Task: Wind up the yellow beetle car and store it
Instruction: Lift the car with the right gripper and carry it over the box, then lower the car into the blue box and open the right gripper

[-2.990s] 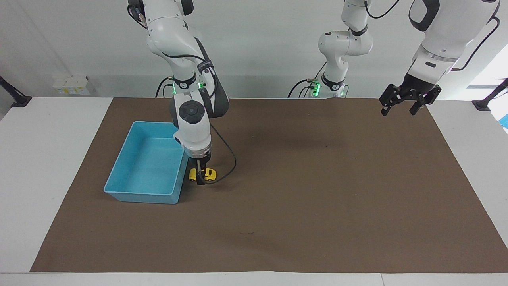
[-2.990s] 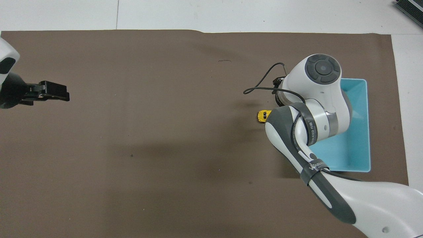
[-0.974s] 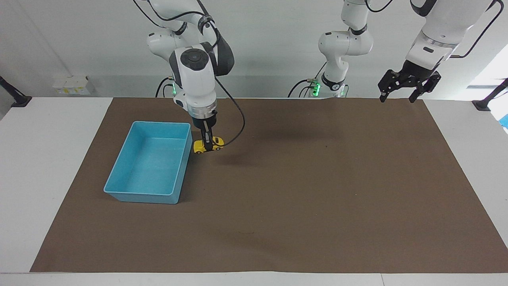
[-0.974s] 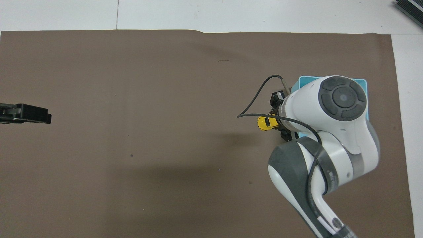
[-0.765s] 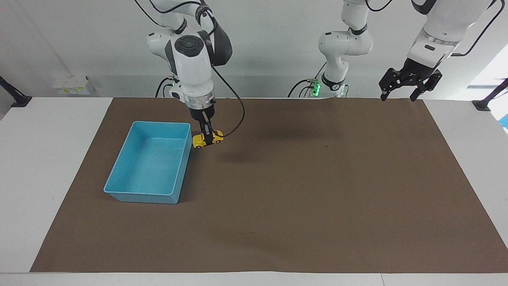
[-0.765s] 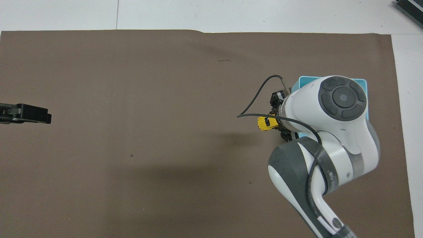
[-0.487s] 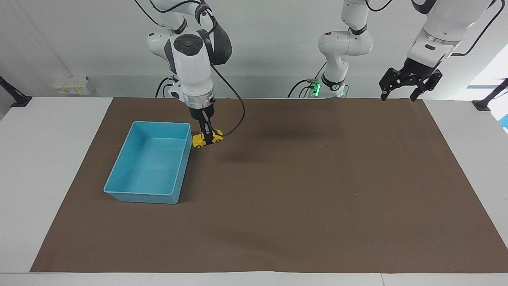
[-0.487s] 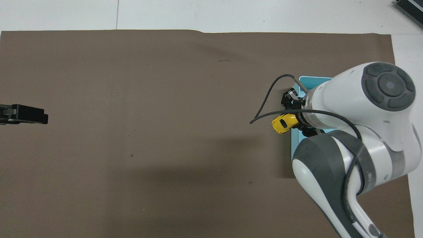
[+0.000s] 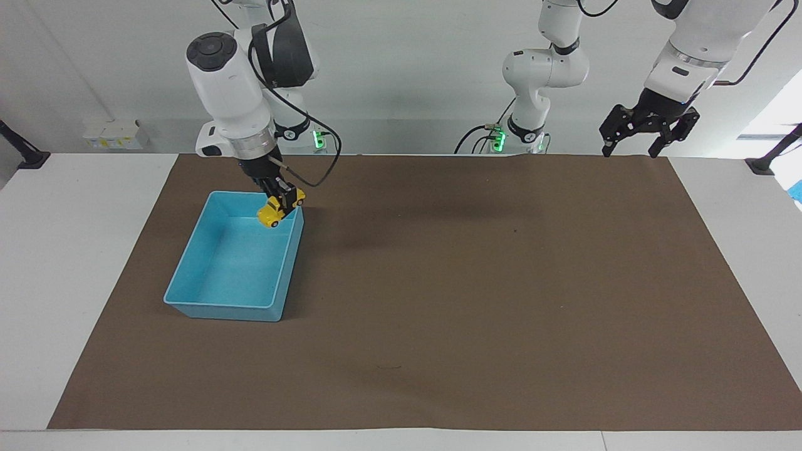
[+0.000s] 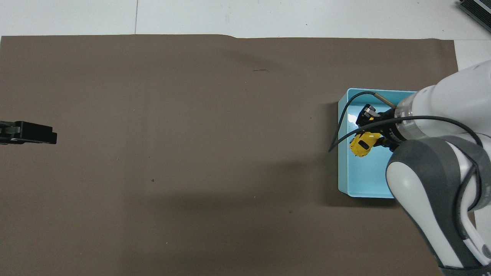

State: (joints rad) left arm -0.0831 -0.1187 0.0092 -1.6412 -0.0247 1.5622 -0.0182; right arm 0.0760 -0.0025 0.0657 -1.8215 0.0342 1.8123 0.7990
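Right end effector [image 9: 283, 198] pinched the yellow beetle car [image 9: 276, 210] over the blue bin [image 9: 188, 294], nose tilted down; it was tiny, bright yellow, rounded, with dark windows. Left end effector [image 9: 645, 133] waited with fingers spread over the tabletop [image 9: 501, 300].

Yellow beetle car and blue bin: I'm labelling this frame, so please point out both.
yellow beetle car [image 9: 273, 214], facing view, on its yellow body.
blue bin [image 9: 219, 307], facing view, on the wall farthest from the robots.
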